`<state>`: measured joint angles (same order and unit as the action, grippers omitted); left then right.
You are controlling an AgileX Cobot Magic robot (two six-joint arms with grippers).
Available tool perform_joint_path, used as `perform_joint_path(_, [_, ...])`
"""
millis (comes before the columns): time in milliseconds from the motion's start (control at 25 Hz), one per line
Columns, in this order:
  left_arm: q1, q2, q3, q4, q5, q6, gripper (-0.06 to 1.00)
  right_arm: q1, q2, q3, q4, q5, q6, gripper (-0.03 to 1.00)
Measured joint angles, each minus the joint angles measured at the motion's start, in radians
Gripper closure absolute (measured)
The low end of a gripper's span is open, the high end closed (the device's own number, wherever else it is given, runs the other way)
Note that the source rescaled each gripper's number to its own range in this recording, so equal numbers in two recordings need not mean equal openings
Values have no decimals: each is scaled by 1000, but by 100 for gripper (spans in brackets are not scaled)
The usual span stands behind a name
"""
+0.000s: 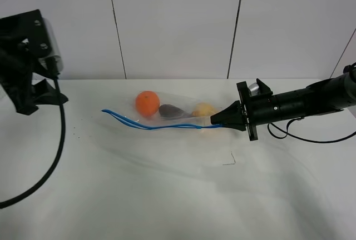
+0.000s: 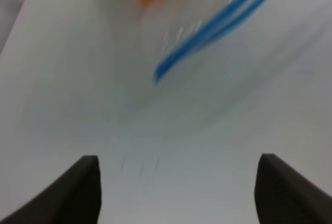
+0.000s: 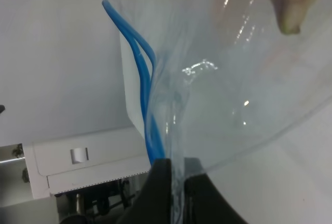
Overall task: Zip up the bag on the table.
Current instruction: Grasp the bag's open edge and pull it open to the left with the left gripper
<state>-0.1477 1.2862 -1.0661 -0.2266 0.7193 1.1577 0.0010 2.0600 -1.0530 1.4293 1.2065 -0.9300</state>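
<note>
The clear plastic bag (image 1: 167, 109) lies on the white table (image 1: 167, 201) with an orange (image 1: 147, 103), a purple eggplant (image 1: 171, 111) and a yellow pear (image 1: 204, 109) inside. Its blue zipper strip (image 1: 150, 125) runs along the near edge, and its two tracks stand apart. My right gripper (image 1: 214, 122) is shut on the strip's right end; the right wrist view shows the fingers (image 3: 162, 182) pinching the plastic and strip (image 3: 145, 89), with the pear (image 3: 290, 1) beyond. My left gripper (image 1: 51, 95) is open and empty, left of the bag. The left wrist view shows the strip's left end (image 2: 207, 32) ahead of it (image 2: 176, 162).
A black cable (image 1: 55, 151) hangs from the left arm and loops over the table's left side. A small dark mark (image 1: 231, 160) lies on the table in front of the right gripper. A white panelled wall (image 1: 178, 23) stands behind the table.
</note>
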Motion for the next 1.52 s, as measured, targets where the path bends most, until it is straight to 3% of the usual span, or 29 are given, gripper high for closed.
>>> perform_joint_path(440, [-351,154,0,-12,-311,-39,7,0,0,0,1,0,60,97])
perform_joint_path(720, [-512,272,1,-12,-476,-57,7,0,0,0,17,2,123,97])
perform_joint_path(1080, [-624,377,2,-14,-673,-68,7,0,0,0,80,2,128,97])
perform_joint_path(1280, [-677,449,42,-16,-899,-69,7,0,0,0,85,2,131,97])
perform_joint_path(1520, [-679,520,95,-39,-1119,-69,8,0,0,0,85,2,139,97])
